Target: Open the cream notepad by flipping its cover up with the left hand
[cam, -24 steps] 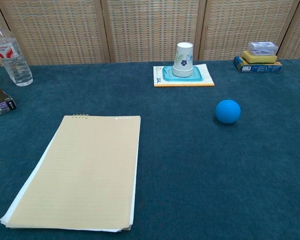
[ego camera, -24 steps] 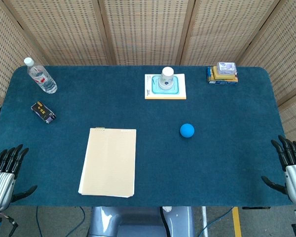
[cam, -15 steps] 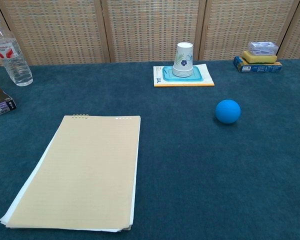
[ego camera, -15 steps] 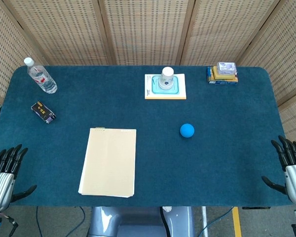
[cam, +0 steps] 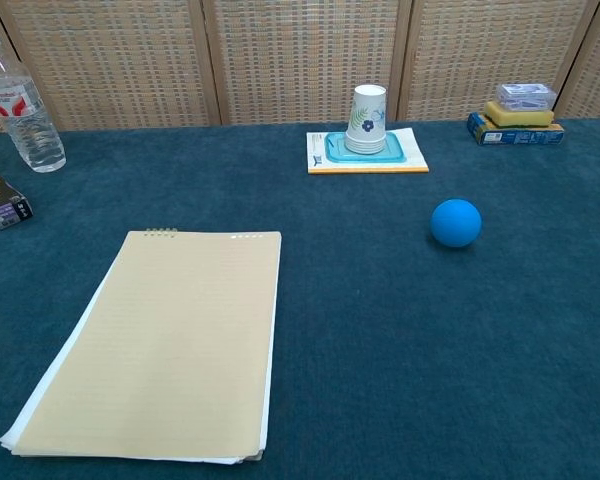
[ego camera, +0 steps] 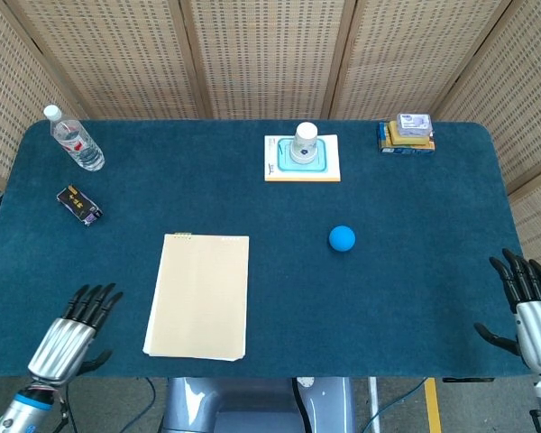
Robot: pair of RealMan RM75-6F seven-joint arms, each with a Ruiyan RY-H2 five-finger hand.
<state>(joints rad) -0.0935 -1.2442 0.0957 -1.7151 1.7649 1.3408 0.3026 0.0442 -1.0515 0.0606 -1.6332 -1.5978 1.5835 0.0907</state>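
The cream notepad [ego camera: 198, 295] lies flat and closed on the blue table, near its front edge, left of centre. In the chest view the notepad [cam: 160, 340] fills the lower left, its binding at the far end. My left hand [ego camera: 72, 331] hovers over the table's front left corner, open with fingers spread, a short gap left of the notepad. My right hand [ego camera: 527, 305] stays at the front right corner, open and empty. Neither hand appears in the chest view.
A water bottle [ego camera: 74, 140] and a small dark box [ego camera: 78, 205] sit at the left. A paper cup [ego camera: 305, 141] stands on a tray atop a book at the back centre. A blue ball [ego camera: 342, 238] lies right of the notepad. Stacked boxes [ego camera: 407, 134] occupy the back right corner.
My left hand has moved right and inward from the table's left edge toward the notepad. The right hand shifted only slightly. The notepad has not moved.
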